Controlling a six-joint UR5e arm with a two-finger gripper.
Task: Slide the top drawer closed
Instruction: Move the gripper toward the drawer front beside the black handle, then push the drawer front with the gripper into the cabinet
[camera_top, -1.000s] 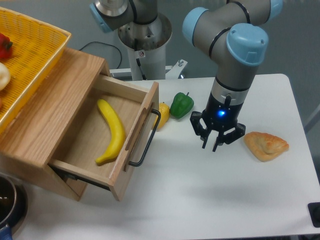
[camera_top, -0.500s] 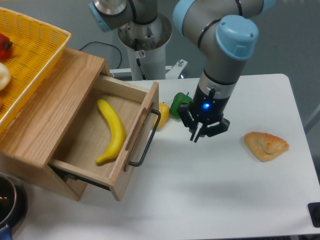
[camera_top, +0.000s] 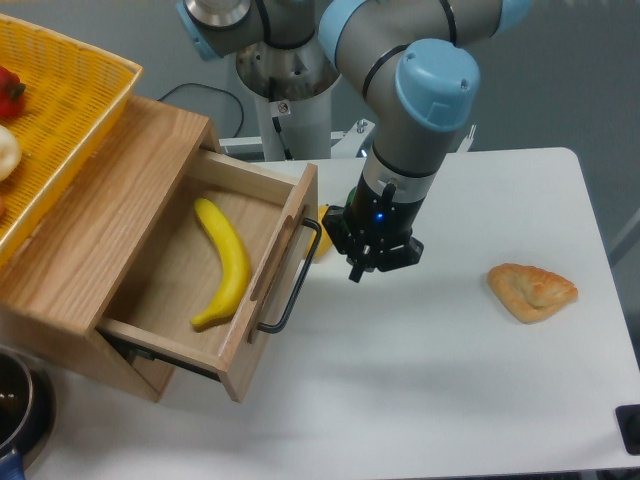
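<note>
The light oak-wood top drawer (camera_top: 215, 270) stands pulled well out of its wooden cabinet (camera_top: 95, 230) at the left edge of the white surface (camera_top: 440, 390), with a yellow curved banana (camera_top: 228, 262) lying along its floor. Its flat front panel carries a long thin black metal bar handle (camera_top: 291, 290), and both panel and bar run on a diagonal from the back of the surface toward its front edge.

The black two-finger end effector (camera_top: 366, 263) hangs near the middle of the surface, close to the handle's rear end but apart from it. The drawer front therefore lies to the camera-left of the end effector, and the closing direction points leftward, square to the panel's long axis. Its fingers appear pressed nearly together and hold nothing, though from this angle the gap between the tips is hard to read.

A small yellow fruit (camera_top: 325, 218) sits just behind, partly hidden between the panel and the arm. A golden-brown pastry (camera_top: 532, 290) lies well apart toward the right edge. A push would probably best meet the panel near its middle, so the drawer runs straight
</note>
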